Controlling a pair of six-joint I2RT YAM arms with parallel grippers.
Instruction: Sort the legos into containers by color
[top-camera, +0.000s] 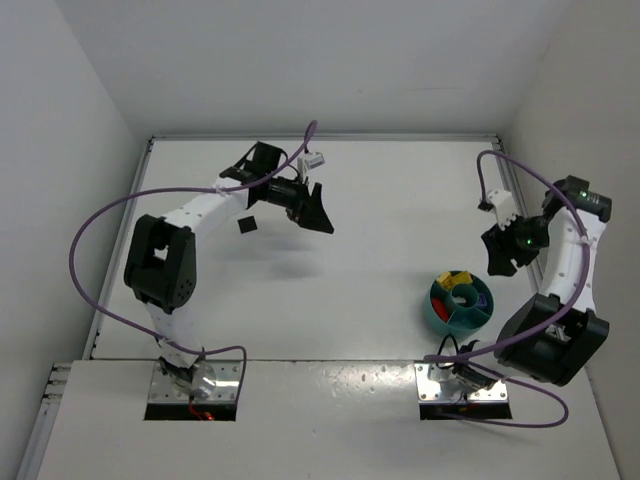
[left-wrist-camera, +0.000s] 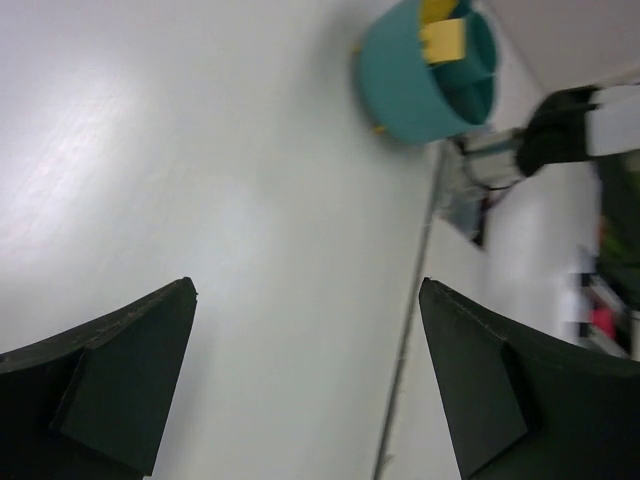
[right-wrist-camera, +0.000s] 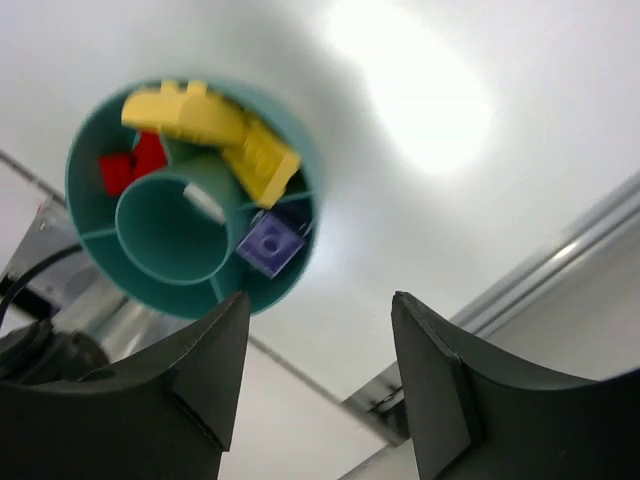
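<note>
The round teal bowl (top-camera: 459, 305) stands at the right front of the table. In the right wrist view (right-wrist-camera: 190, 195) its compartments hold yellow bricks (right-wrist-camera: 215, 130), a red brick (right-wrist-camera: 128, 168) and a purple brick (right-wrist-camera: 268, 243), each in its own compartment. My right gripper (top-camera: 503, 250) is open and empty, held above the table just behind the bowl; it also shows in its wrist view (right-wrist-camera: 320, 300). My left gripper (top-camera: 315, 210) is open and empty over the far middle of the table. The left wrist view shows it (left-wrist-camera: 308, 290) with the bowl (left-wrist-camera: 425, 65) far off.
A small black square (top-camera: 246, 226) lies on the table beside the left arm. White walls close in the table on the left, back and right. Metal strips mark the table's left, back and right edges.
</note>
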